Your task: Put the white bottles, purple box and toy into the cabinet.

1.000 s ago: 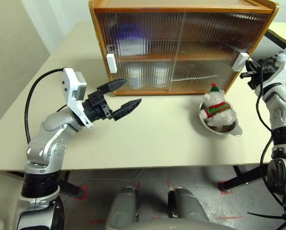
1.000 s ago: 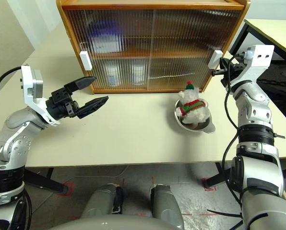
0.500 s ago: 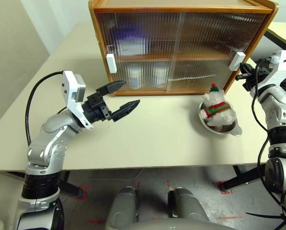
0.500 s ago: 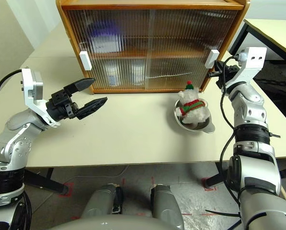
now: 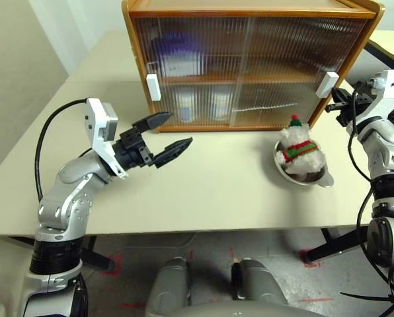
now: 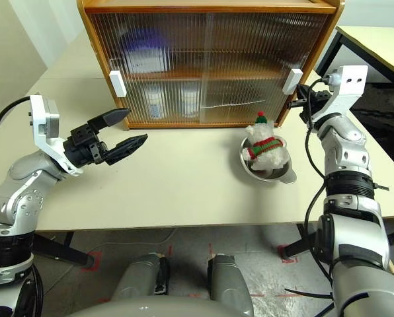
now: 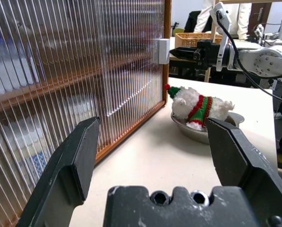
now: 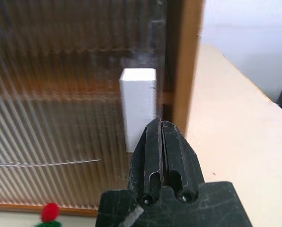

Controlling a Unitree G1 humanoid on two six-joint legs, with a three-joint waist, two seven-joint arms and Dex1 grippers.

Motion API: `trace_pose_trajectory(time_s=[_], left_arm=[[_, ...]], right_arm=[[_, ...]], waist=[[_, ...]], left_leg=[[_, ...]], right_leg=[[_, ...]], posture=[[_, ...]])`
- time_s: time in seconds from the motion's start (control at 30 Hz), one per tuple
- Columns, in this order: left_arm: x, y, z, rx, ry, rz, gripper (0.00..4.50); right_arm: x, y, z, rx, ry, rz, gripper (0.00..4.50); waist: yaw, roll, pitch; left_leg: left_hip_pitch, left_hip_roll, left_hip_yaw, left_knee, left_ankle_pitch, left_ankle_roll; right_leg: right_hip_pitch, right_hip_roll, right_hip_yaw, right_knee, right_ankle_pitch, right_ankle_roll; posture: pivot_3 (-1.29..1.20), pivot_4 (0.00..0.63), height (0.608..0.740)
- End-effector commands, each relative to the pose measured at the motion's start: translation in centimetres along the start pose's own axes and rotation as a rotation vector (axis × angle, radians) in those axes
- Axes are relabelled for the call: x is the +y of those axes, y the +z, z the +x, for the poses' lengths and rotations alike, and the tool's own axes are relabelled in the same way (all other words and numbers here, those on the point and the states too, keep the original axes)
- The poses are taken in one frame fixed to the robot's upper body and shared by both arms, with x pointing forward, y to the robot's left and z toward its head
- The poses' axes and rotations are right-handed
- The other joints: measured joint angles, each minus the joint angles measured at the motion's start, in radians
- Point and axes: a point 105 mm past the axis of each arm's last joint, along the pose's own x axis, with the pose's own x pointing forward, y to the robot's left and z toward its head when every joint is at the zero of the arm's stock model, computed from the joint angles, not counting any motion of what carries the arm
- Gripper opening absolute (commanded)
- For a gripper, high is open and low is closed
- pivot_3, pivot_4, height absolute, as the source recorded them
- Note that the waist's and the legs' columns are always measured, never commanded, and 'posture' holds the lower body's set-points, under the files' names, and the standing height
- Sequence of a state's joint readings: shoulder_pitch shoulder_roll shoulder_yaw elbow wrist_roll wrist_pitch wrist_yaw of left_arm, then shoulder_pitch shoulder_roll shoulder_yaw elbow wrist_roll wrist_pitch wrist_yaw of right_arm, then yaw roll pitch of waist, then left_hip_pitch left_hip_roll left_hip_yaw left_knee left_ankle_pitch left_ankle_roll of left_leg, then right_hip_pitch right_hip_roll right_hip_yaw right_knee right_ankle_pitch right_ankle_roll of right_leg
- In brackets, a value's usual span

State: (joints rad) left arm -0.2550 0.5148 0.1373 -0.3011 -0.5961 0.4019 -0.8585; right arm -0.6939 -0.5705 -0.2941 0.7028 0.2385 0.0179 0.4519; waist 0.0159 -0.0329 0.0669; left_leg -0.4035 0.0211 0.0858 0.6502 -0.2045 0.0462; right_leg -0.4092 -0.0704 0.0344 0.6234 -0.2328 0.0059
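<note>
- Since a second ago the right gripper (image 6: pixel 296 104) has drawn in toward the cabinet's right-hand white handle (image 6: pixel 291 80) at the upper right of the frame. The left arm has kept its place.
- The large orange-brown wooden cabinet (image 5: pixel 250 12) with ribbed translucent sliding doors fills the top centre, the right door slightly open, the left one shut. Blurred behind the ribbing are a purple box (image 5: pixel 174 47) on the upper shelf and two white bottles (image 5: pixel 185 104) on the lower.
- The pale beige table (image 5: pixel 203 185) carries everything. A white wall stands at upper left, grey floor at the bottom.
- The left gripper (image 5: pixel 168 130), black fingers spread wide and holding nothing, hangs at centre left, well apart from the toy.
- The right gripper's fingers are pressed together, tips at the right edge of the upright white handle, which lies straight ahead of it. This arm is the nearer one to slide that door.
- The small fluffy white toy (image 5: pixel 299 150), red-and-green sweater and hat, sits in a shallow metal bowl (image 5: pixel 319 178) at centre right, just in front of the cabinet.
</note>
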Motion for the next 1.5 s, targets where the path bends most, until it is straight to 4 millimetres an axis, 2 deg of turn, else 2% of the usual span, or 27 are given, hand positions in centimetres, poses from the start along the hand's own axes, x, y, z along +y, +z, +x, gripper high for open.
trace_pose_trajectory(time_s=[0.03,0.27,0.57,1.03,1.5], left_arm=[[-0.2,-0.2,-0.2,0.005,-0.011,-0.013,4.50],[-0.2,-0.3,-0.3,0.012,-0.013,-0.010,4.50],[-0.2,-0.2,-0.8,0.026,-0.001,-0.008,4.50],[-0.3,-0.4,-0.8,0.029,0.015,-0.010,4.50],[-0.4,-0.4,-0.7,0.032,0.002,-0.021,4.50]], right_arm=[[-0.5,0.2,-0.1,-0.003,-0.009,-0.016,0.01],[-0.4,0.0,0.3,0.003,-0.012,-0.014,0.01],[1.3,0.7,1.6,-0.019,0.065,-0.013,0.01],[7.7,1.2,2.8,-0.040,0.302,0.028,0.01],[15.4,2.3,4.1,-0.059,0.527,0.089,0.01]], waist=[[0.000,0.000,0.000],[0.000,0.000,0.000],[0.000,0.000,0.000],[0.001,0.000,0.000],[0.002,0.001,0.001]], left_leg=[[0.000,0.000,0.000,0.000,0.000,0.000],[0.000,0.000,0.001,0.000,0.000,0.000],[0.000,0.001,0.002,-0.001,0.000,0.000],[0.001,0.005,0.006,-0.001,0.000,0.000],[-0.001,0.006,0.008,-0.003,0.000,-0.001]], right_leg=[[0.000,0.000,0.000,0.000,0.000,0.000],[0.000,0.000,0.000,0.000,0.000,0.000],[-0.001,0.000,0.001,0.000,0.000,0.000],[-0.003,0.001,0.001,0.000,0.001,-0.001],[-0.007,0.002,0.001,0.001,0.001,-0.003]], posture=[[0.14,0.019,0.740],[0.14,0.021,0.740],[0.15,0.018,0.740],[0.17,0.026,0.740],[0.18,0.033,0.740]])
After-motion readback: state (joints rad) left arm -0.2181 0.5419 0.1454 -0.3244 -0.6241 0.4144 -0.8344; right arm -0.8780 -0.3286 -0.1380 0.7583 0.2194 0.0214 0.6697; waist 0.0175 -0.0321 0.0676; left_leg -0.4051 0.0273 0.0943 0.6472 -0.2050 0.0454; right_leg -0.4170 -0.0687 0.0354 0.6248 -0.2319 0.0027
